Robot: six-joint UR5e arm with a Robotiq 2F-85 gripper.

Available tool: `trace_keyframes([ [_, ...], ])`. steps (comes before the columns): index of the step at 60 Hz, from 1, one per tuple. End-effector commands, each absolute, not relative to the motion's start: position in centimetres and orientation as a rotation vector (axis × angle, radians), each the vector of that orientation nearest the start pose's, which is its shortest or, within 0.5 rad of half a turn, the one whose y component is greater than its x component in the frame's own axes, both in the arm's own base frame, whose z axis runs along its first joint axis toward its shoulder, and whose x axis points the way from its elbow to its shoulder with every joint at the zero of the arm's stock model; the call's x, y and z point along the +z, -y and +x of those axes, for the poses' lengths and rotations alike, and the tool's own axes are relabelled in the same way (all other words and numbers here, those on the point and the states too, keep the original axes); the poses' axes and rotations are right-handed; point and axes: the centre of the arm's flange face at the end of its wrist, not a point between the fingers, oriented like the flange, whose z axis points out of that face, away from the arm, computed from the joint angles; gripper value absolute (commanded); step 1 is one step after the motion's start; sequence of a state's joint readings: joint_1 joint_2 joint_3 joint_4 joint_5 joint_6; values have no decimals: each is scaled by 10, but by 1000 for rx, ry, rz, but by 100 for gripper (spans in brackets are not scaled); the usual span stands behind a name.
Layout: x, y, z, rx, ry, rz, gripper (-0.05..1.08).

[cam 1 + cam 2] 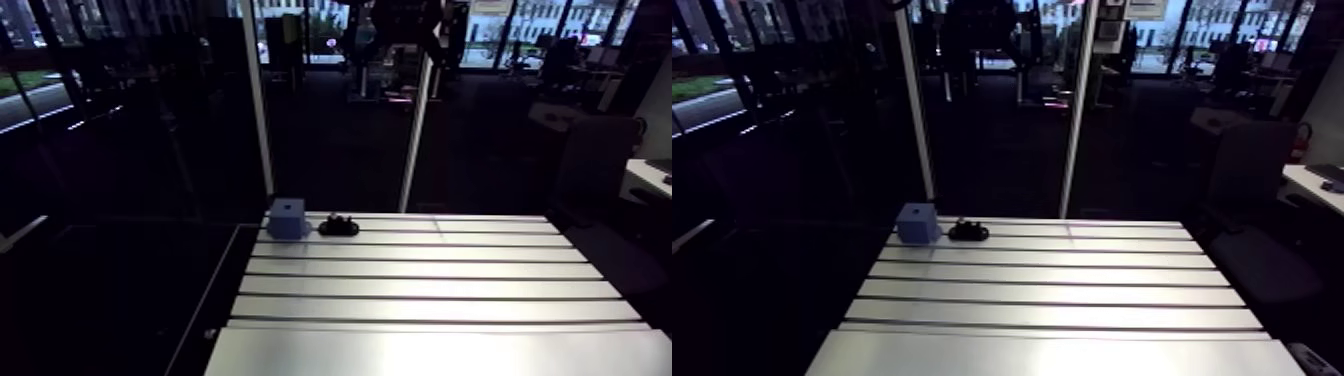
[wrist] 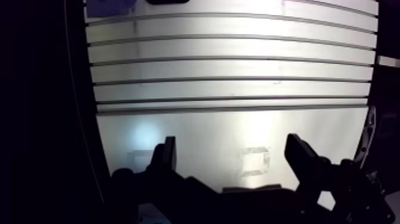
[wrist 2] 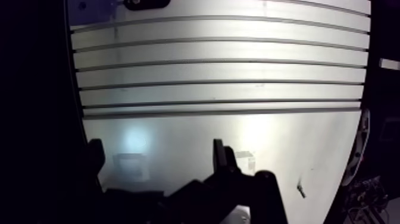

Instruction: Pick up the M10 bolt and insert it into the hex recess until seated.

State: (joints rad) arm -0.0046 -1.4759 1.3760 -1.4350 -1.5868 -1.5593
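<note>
- We see the gripper [image 2: 231,152] with its fingers [image 2: 168,152] spread wide and nothing between them, over the smooth near strip of the table [image 1: 430,290].
- The dark M10 bolt [image 1: 339,226] lies on the table's smooth near strip, to the right of the gripper.
- A blue block [image 1: 287,218] stands just left of a black fixture at the table's far edge; we cannot make out a recess in it.
</note>
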Motion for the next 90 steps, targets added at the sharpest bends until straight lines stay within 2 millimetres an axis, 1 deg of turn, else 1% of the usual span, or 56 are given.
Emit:
trace_keyframes([
  [1, 521, 129, -526, 32, -3104, 24, 1],
  [64, 522, 130, -525, 30, -3111, 39, 1],
  [76, 518, 131, -527, 28, -3115, 44, 1],
  [81, 515, 133, -532, 32, -3151, 76, 1],
  [85, 507, 138, -537, 33, -3181, 87, 1],
  [86, 501, 140, -540, 32, -3191, 86, 1],
  [87, 501, 140, -540, 32, -3191, 86, 1],
  [88, 494, 142, -544, 31, -3202, 82, 1],
  [89, 494, 142, -544, 31, -3202, 82, 1],
  [90, 487, 144, -546, 30, -3210, 79, 1],
])
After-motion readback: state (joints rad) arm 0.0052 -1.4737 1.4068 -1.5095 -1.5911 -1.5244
